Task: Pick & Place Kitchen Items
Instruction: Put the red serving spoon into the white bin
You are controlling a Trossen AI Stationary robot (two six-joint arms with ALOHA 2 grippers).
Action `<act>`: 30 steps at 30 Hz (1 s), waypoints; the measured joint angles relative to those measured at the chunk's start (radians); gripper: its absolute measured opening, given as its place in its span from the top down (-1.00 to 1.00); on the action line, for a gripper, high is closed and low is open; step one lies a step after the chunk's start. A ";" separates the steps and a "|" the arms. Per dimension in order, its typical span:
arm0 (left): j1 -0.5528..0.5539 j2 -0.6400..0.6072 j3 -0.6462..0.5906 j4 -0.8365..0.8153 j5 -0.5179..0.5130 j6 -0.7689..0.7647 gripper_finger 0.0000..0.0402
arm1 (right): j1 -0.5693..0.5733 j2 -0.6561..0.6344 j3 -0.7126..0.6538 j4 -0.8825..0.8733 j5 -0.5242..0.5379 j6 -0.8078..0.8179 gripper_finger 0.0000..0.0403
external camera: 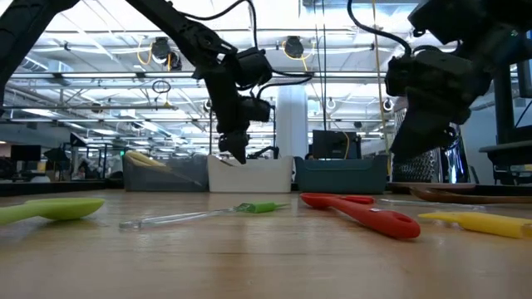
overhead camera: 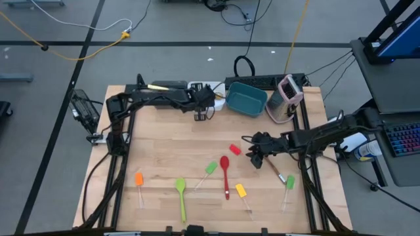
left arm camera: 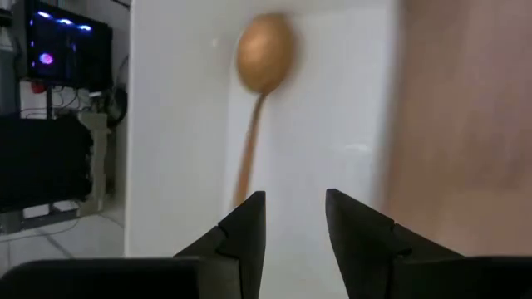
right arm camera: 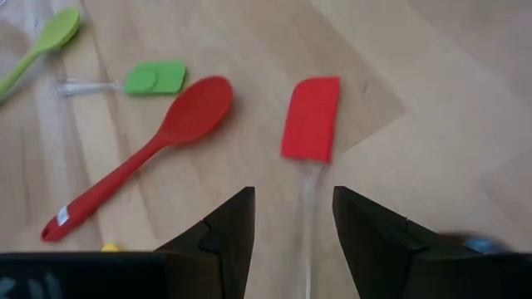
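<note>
Spatulas and spoons lie spread on the near half of the counter. From the left: an orange spatula, a green spoon, a green spatula, a red spoon, a yellow spatula.

The right end effector hangs over the red spatula, fingers apart, nothing held. It looks light, with a soft head and a thin clear handle that may slip. Best to pinch the handle near the head.

Far back, the left end effector is apart over the white tub, where a wooden spoon lies.

I can read no writing anywhere.
</note>
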 joint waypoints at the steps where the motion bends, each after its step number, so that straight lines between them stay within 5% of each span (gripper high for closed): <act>1: -0.013 0.000 0.000 -0.001 0.000 -0.016 0.35 | 0.010 0.001 0.000 -0.001 0.000 0.010 0.23; 5: -0.072 -0.016 0.000 -0.022 0.051 -0.117 0.35 | 0.049 0.002 0.000 0.000 0.000 0.014 0.23; 12: -0.160 -0.091 0.000 -0.063 0.332 -0.339 0.35 | 0.114 0.002 -0.001 0.019 0.002 0.014 0.23; 22: -0.292 -0.153 0.000 -0.245 0.368 -0.482 0.35 | 0.204 0.017 -0.001 0.083 0.103 0.050 0.23; 28: -0.356 -0.233 0.000 -0.380 0.404 -0.609 0.35 | 0.228 0.108 -0.001 0.424 0.248 -0.083 0.23; 30: -0.373 -0.273 0.000 -0.386 0.419 -0.616 0.35 | 0.211 0.135 -0.001 0.552 0.224 -0.135 0.23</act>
